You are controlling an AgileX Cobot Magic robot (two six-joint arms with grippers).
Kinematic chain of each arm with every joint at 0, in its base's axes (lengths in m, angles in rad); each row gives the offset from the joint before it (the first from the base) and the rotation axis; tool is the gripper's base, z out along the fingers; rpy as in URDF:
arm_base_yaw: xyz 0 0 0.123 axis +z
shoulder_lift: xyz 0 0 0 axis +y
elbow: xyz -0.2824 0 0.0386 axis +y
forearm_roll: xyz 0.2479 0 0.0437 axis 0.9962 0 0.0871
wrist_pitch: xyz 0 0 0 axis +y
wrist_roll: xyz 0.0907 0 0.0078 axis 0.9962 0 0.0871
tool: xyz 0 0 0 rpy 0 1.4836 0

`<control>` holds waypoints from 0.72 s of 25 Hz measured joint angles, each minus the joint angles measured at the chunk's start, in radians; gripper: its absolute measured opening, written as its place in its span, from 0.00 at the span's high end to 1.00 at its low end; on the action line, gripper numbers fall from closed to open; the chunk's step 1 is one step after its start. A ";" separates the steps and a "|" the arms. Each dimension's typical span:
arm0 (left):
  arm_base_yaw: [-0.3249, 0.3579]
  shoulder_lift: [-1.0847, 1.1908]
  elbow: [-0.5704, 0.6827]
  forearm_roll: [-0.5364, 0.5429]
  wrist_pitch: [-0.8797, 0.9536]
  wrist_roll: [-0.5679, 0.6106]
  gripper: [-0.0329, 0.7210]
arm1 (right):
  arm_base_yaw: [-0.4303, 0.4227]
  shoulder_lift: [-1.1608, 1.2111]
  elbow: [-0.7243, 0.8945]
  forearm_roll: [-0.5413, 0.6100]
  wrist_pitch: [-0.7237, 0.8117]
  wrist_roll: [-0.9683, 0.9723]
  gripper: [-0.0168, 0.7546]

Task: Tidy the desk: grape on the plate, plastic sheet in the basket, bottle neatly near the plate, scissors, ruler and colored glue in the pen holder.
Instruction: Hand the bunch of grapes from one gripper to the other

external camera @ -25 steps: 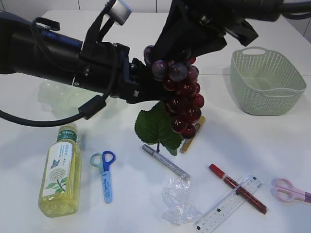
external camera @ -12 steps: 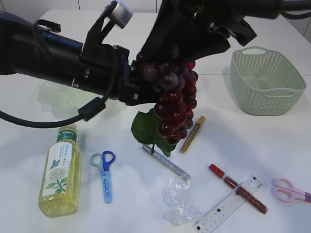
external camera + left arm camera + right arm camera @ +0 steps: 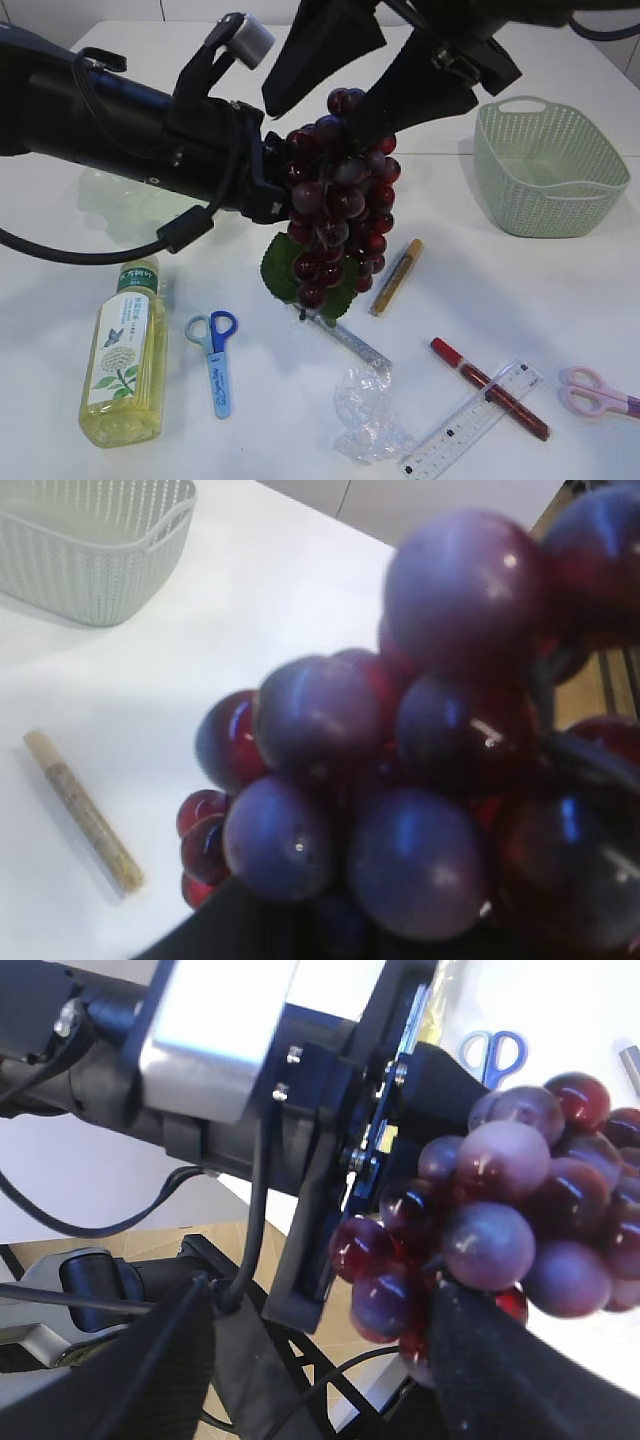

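Grape (image 3: 338, 205) mid-air at frame centre, handoff in progress. Left gripper (image 3: 282, 192) clenched on bunch from 9 o'clock, carrying weight. Right gripper (image 3: 352, 70) at 12 o'clock, fingers spread apart, released. Plate not identifiable. Basket (image 3: 548, 165) at 3 o'clock, bottle (image 3: 125, 355) at 7 o'clock.

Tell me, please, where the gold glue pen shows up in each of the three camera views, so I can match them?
Exterior view: the gold glue pen lies on the table just right of the hanging grape bunch.
Left wrist view: it lies at the lower left, below the basket.
Right wrist view: not in it.
Shared landmark: the grape bunch, which fills the right of both wrist views.
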 joint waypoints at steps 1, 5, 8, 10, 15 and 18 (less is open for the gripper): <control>0.005 0.000 0.000 0.015 0.000 -0.012 0.87 | 0.000 0.000 0.000 0.000 0.000 0.000 0.30; 0.048 0.000 0.000 0.056 0.000 -0.052 0.87 | 0.000 0.000 0.000 0.002 0.000 0.000 0.30; 0.086 0.000 0.000 0.063 0.007 -0.068 0.87 | 0.000 0.000 0.000 0.002 0.000 0.000 0.30; 0.101 0.002 0.000 0.065 0.009 -0.078 0.87 | 0.000 0.000 0.000 0.002 -0.001 0.000 0.30; 0.118 0.002 0.000 0.065 0.017 -0.088 0.87 | 0.000 0.000 0.000 -0.040 -0.001 0.000 0.30; 0.135 0.002 0.000 0.065 0.021 -0.099 0.87 | 0.000 0.000 0.000 -0.076 -0.001 0.000 0.30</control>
